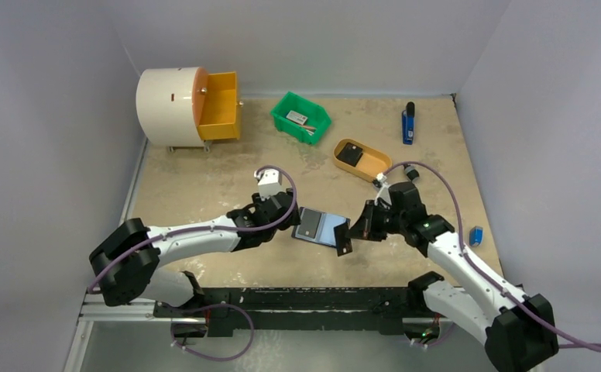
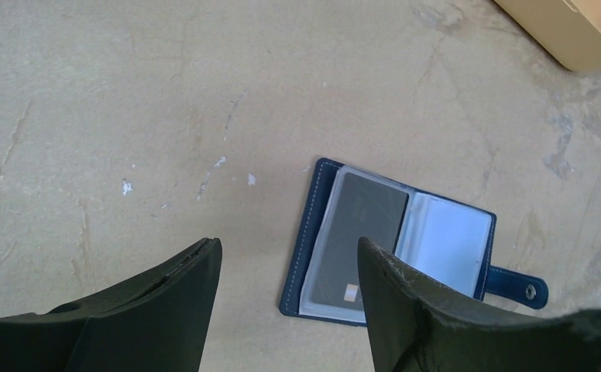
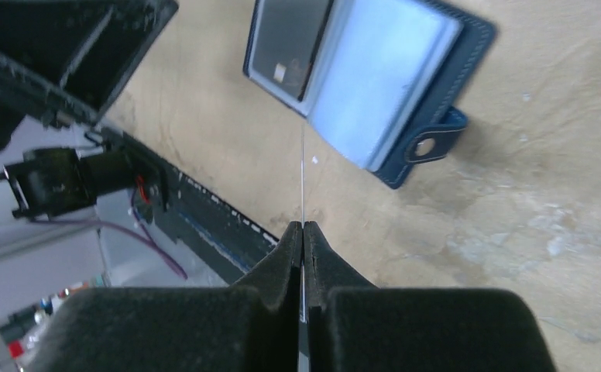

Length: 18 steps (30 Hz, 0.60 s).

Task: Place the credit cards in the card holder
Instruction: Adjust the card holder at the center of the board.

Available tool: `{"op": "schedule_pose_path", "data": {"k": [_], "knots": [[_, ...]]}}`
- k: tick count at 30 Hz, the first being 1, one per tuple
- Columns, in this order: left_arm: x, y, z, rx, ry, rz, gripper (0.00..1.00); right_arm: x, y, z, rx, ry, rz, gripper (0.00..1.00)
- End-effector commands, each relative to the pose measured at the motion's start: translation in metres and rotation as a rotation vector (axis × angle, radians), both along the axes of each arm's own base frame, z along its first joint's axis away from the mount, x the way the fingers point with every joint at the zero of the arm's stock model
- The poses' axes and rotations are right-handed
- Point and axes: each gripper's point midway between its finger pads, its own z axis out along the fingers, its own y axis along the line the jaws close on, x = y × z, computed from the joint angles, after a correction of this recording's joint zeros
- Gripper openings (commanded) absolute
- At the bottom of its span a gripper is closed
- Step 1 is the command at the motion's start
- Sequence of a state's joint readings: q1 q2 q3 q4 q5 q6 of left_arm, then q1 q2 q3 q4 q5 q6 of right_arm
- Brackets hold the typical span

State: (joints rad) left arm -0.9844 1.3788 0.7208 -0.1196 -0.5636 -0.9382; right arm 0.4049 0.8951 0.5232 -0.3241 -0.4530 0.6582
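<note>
Blue card holder [image 1: 321, 227] open flat on the counter [image 1: 204, 178], ready for the card [image 3: 303, 178] pinched in right hand [image 3: 303, 229]; left hand [image 2: 288, 244] spread apart.

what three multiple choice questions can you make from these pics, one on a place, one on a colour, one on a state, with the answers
1. Where is the card holder?
A. held up in the air
B. flat on the table, between the left claw and the right claw
C. on the floor

2. What colour is the bin at the back?
A. red
B. green
C. white

3. The right claw is:
A. wide open
B. shut on nothing
C. shut on a thin card

Answers:
1. B, the top view shows it lying open between the two claws.
2. B, its walls are plainly green.
3. C, the right wrist view shows the fingers pinching the card edge-on.
</note>
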Motion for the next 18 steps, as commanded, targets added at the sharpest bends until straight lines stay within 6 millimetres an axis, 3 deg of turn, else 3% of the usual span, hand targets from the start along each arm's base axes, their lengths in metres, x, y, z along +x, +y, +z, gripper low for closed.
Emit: {"op": "schedule_pose_path", "data": {"k": [1,6,18], "knots": [[0.002,0.015,0.003,-0.025,-0.014,0.067,0.64,-0.017,0.033,0.016,0.068,-0.024,0.219,0.00],[-0.002,0.024,0.002,-0.035,-0.019,0.087,0.63,-0.036,0.046,-0.013,0.043,0.100,0.275,0.00],[-0.006,0.023,-0.005,-0.038,-0.003,0.073,0.63,-0.042,0.042,-0.054,0.046,0.270,0.109,0.00]]}}
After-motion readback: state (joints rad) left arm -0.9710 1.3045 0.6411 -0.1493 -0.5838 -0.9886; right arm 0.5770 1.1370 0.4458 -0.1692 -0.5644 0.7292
